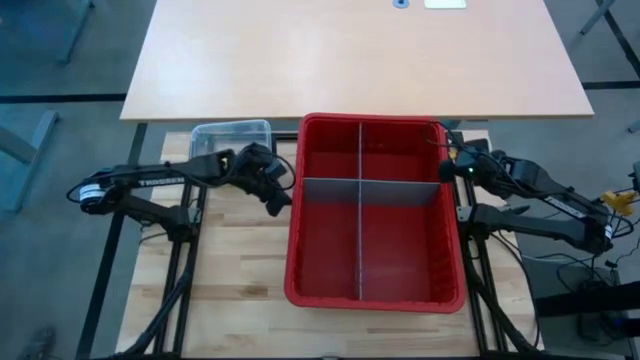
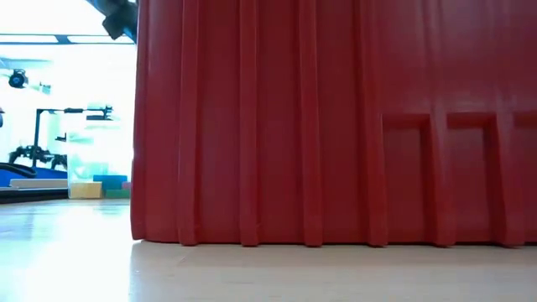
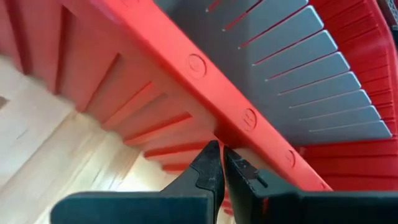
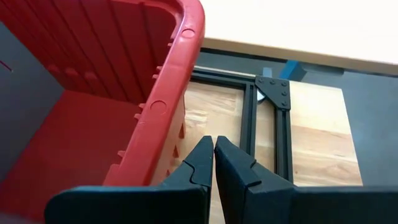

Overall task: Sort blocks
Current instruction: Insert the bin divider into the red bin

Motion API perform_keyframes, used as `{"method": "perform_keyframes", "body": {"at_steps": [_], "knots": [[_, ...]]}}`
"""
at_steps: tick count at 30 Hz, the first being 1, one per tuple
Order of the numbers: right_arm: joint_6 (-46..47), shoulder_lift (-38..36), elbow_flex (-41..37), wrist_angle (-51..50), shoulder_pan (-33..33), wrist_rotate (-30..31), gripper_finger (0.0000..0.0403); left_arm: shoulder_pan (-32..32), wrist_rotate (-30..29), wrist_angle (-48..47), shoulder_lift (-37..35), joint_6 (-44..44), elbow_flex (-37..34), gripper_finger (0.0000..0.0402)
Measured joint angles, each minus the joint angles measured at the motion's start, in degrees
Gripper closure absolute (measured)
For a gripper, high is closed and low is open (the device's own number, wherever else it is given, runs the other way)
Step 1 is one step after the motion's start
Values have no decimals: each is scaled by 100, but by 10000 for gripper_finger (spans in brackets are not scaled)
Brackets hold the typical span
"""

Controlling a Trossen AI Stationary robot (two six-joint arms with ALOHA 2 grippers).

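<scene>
- The left end effector [image 1: 277,203] sits just outside the left wall of the red bin [image 1: 296,220]; its fingers [image 3: 208,171] are clenched together with nothing between them, tips right by the underside of the bin's rim.
- The right end effector [image 1: 446,172] waits at the bin's right rim near the far corner, likewise clenched on nothing; its wrist view shows the fingers meeting beside the rim with bare desk [image 4: 217,106] beyond.
- No blocks can be made out in the high view; the four compartments formed by the grey dividers [image 1: 372,191] look empty; in the low view a few small coloured shapes [image 2: 99,188], tan, teal and green, lie far off to the bin's left, possibly blocks inside the clear tub [image 1: 230,137], though I cannot tell for certain.
- Judged from this, sorting has hardly begun; the step in hand is likely for the arms to shift the red bin itself.
- To do that well, the left end effector should stay close to the rim and move the bin gently, in step with the right one, rather than with a sudden shove.
- What stands in the way: the bin's tall ribbed wall hard by the left fingers; the tub's thin sides, which may slide or tip if nudged; the black frame rails [image 4: 252,134] under the desk edge on either side of the bin.
</scene>
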Motion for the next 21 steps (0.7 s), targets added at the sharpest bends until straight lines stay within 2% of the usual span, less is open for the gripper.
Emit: {"method": "perform_keyframes", "body": {"at_steps": [6,10,21], "knots": [[-170,180,0,363,-2,27,403,-31,72,499,269,-71,-7,401],[-300,372,-4,677,-5,41,403,-36,341,870,431,-80,4,401],[-549,595,-15,947,1,-48,403,-40,414,1217,581,-23,131,401]]}}
